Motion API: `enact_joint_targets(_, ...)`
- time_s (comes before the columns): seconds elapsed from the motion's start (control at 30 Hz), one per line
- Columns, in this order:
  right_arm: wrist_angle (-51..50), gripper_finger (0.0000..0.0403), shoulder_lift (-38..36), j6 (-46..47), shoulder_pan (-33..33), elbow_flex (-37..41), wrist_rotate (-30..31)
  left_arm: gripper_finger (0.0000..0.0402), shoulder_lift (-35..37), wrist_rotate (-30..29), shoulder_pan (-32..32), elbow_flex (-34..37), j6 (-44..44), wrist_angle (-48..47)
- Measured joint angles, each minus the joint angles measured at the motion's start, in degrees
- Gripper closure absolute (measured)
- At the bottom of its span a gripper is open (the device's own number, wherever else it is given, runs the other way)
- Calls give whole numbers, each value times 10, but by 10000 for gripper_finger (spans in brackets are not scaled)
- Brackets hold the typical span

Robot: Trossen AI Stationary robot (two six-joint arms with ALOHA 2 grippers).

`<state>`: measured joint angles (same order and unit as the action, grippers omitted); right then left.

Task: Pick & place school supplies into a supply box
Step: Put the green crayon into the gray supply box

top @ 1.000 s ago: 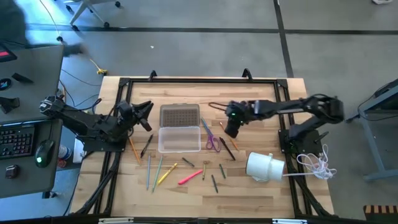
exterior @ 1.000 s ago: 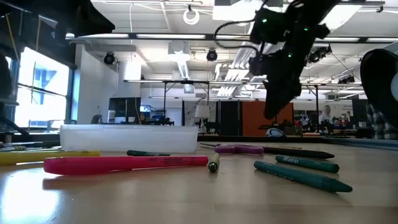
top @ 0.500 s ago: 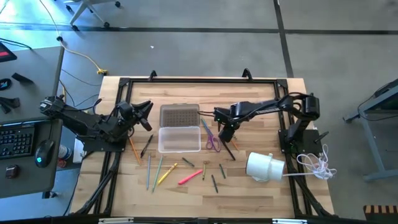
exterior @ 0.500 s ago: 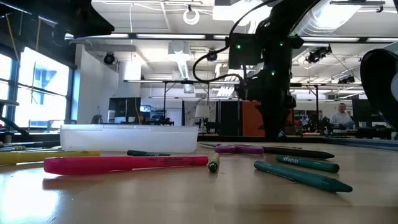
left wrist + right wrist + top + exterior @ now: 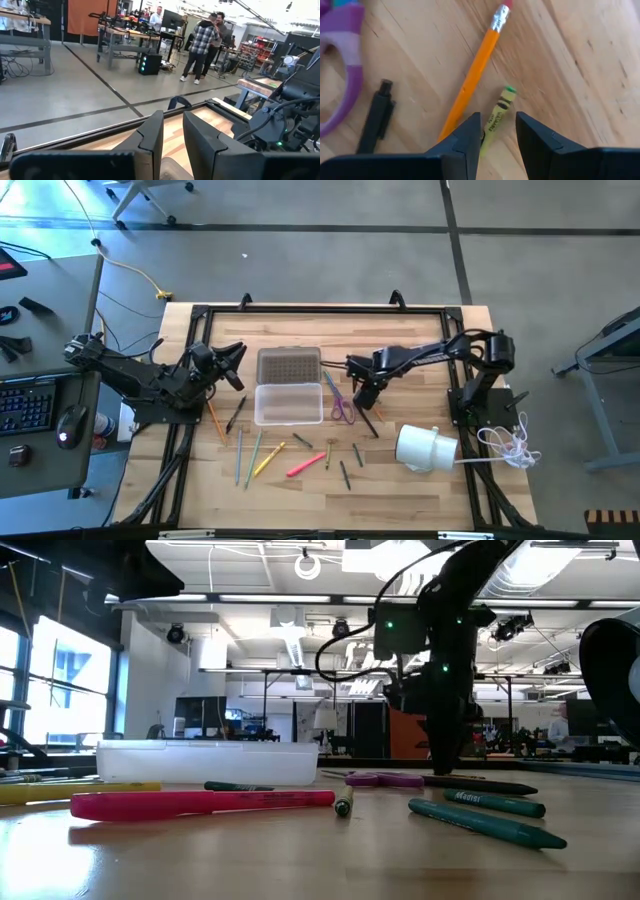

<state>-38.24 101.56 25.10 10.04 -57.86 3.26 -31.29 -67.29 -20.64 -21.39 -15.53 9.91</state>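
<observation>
My right gripper (image 5: 497,131) points down, open, just right of the purple-handled scissors (image 5: 341,408). Its fingers stand on either side of a yellow-green crayon (image 5: 498,116) that lies flat on the table, without touching it. An orange pencil (image 5: 475,75) and a dark pen (image 5: 376,116) lie beside the crayon. The clear supply box (image 5: 288,402) stands open at mid-table, with its ribbed lid (image 5: 289,366) behind it. More pens, pencils and a pink marker (image 5: 200,803) lie near the front edge. My left gripper (image 5: 172,132) waits level at the table's left, open and empty.
A white cylinder (image 5: 425,448) lies on its side at the right front, with a white cord (image 5: 508,442) beside it. Two green crayons (image 5: 490,810) lie near the front. A black frame (image 5: 320,308) runs along the table's far edge. People stand in the room beyond.
My right gripper has come down toward the table and a little toward its near edge, tipping until it points straight down over the crayon. Nothing on the table has moved.
</observation>
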Motion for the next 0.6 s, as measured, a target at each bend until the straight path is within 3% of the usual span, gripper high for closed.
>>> enact_joint_targets(0.3,33,306,-4,-19,1,36,12,291,0,0,0,0,0,0)
enact_joint_targets(0.53,40,388,-3,-48,1,38,11,291,0,0,0,0,0,-7)
enact_joint_targets(0.6,36,394,-8,-59,1,34,13,291,0,1,0,0,0,-7)
